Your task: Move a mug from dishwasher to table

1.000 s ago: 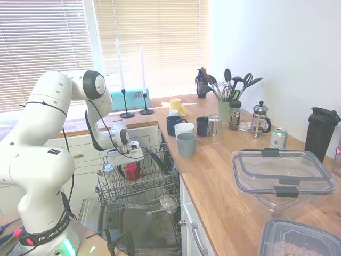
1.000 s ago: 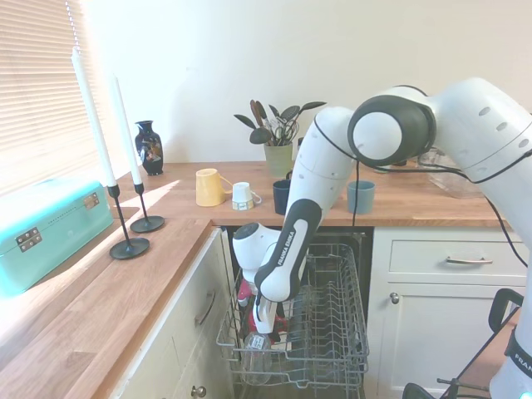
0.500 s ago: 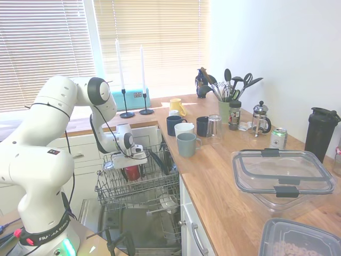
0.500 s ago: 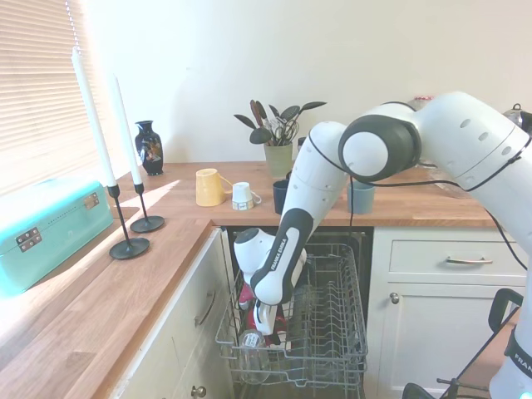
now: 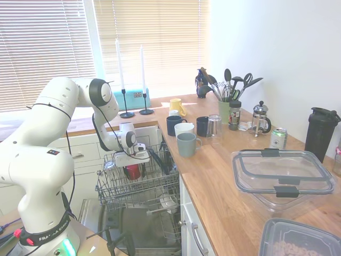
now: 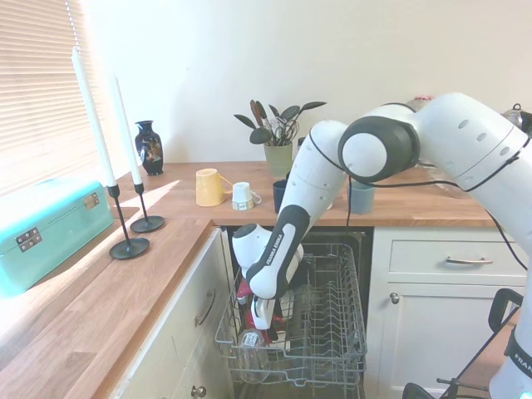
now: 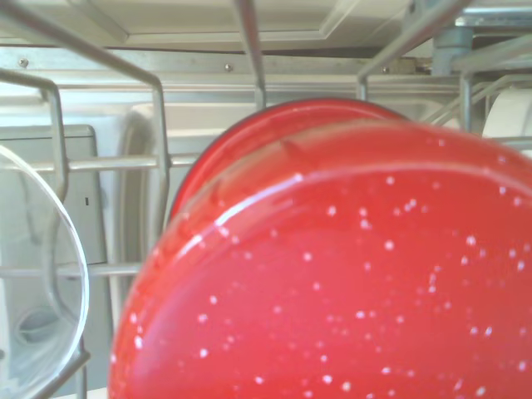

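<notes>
I have the arm bent down into the pulled-out rack of the dishwasher [image 5: 139, 188], with the fingers [image 5: 131, 166] lowered among the wires right at the red mug [image 5: 132, 172]. From the first exterior view the mug sits in the rack directly under the wrist, touching or nearly touching the fingers; I cannot tell from either outside camera whether they are spread around it or closed on it, since the wrist body and the rack wires hide the tips. In the second exterior view the fingers [image 6: 259, 314] point down into the rack beside a patch of red, the mug [image 6: 243, 293], close against the cabinet-side wall of the rack. The wrist view is filled almost wholly by the mug [image 7: 349, 274], glossy red with small white speckles, its closed base toward the camera, rack wires crossing behind it and a clear glass [image 7: 37, 283] just beside it. The same glass [image 5: 108, 169] shows in the rack on the far side of the mug from the table. Well away from the fingers, up on the table [image 5: 224, 186], stand a grey-blue mug [image 5: 186, 144], a white mug [image 5: 184, 128] and two navy mugs [image 5: 173, 125], with a clear lidded container [image 5: 282, 176] farther along the wood.
</notes>
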Available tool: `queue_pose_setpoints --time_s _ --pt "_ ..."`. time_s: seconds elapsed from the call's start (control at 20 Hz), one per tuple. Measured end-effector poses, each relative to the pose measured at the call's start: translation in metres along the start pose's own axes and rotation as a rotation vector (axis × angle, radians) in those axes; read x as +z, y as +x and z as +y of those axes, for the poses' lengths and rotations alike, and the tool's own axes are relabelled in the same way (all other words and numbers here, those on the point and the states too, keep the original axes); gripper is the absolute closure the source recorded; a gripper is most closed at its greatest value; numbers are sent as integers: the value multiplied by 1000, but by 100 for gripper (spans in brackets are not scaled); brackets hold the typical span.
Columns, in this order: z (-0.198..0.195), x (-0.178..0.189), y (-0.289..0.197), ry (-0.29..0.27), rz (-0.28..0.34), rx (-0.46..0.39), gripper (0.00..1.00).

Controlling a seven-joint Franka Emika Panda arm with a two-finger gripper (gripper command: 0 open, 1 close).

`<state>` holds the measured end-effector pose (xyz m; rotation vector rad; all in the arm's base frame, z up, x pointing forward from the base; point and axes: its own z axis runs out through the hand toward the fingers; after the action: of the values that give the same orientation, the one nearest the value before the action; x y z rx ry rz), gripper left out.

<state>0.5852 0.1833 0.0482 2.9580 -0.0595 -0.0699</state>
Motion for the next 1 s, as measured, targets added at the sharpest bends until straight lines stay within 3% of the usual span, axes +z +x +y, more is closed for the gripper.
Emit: queue_pose_setpoints --time_s 1.0 --pt "-11 12 -12 -46 11 -54 100"
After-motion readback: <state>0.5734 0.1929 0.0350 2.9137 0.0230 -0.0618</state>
